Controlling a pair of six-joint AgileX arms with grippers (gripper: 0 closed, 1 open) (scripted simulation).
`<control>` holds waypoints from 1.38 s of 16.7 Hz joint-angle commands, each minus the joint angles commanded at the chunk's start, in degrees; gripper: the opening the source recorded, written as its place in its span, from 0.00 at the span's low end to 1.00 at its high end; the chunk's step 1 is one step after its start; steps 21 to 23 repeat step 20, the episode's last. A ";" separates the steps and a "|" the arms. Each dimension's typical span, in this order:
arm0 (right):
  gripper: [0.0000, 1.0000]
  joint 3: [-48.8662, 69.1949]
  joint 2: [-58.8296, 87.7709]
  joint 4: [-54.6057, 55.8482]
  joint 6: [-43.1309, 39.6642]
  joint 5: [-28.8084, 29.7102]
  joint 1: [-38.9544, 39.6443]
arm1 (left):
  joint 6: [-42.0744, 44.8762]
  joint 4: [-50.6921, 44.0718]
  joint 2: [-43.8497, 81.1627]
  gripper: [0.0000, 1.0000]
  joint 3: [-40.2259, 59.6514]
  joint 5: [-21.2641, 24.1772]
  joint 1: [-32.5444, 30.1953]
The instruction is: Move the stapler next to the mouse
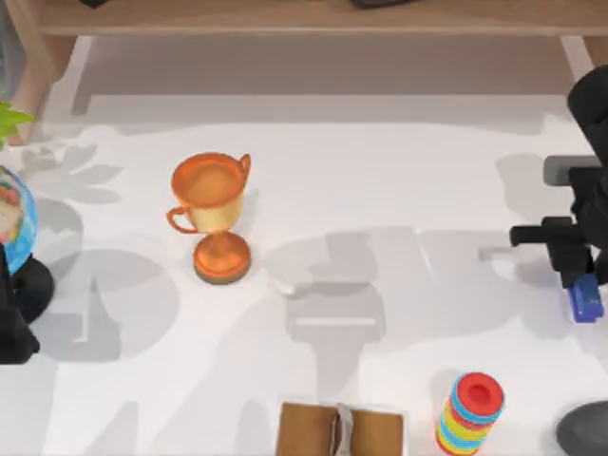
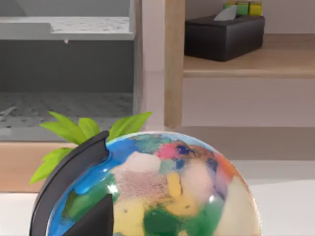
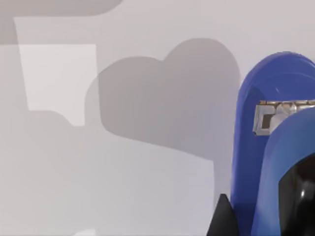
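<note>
Top view puts your right end effector (image 1: pixel 581 271) at the worktop's (image 1: pixel 380 190) right edge, just over the blue stapler (image 1: pixel 585 299) above the mouse (image 1: pixel 587 429); your left arm sits parked by the globe (image 1: pixel 11 218).

Bright light, soft overlapping grey shadows

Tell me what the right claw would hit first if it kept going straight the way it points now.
Probably the stapler. The right claw, at the table's right edge, seems to point down over it, and the right wrist view has the blue body right ahead. Past it lies the white table. How far off it is remains unclear.
</note>
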 joint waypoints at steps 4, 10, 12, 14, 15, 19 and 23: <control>0.23 0.00 0.00 0.00 0.00 0.00 0.00 | 0.00 0.00 0.00 1.00 0.00 0.00 0.00; 0.68 0.00 0.00 0.00 0.00 0.00 0.00 | 0.00 0.00 0.00 1.00 0.00 0.00 0.00; 0.83 0.00 0.00 0.00 0.00 0.00 0.00 | 0.00 0.00 0.00 1.00 0.00 0.00 0.00; 0.98 0.00 0.00 0.00 0.00 0.00 0.00 | 0.00 0.00 0.00 1.00 0.00 0.00 0.00; 1.00 0.00 0.00 0.00 0.00 0.00 0.00 | 0.00 0.00 0.00 1.00 0.00 0.00 0.00; 1.00 0.00 0.00 0.00 0.00 0.00 0.00 | 0.00 0.00 0.00 1.00 0.00 0.00 0.00; 1.00 0.00 0.00 0.00 0.00 0.00 0.00 | 0.00 0.00 0.00 1.00 0.00 0.00 0.00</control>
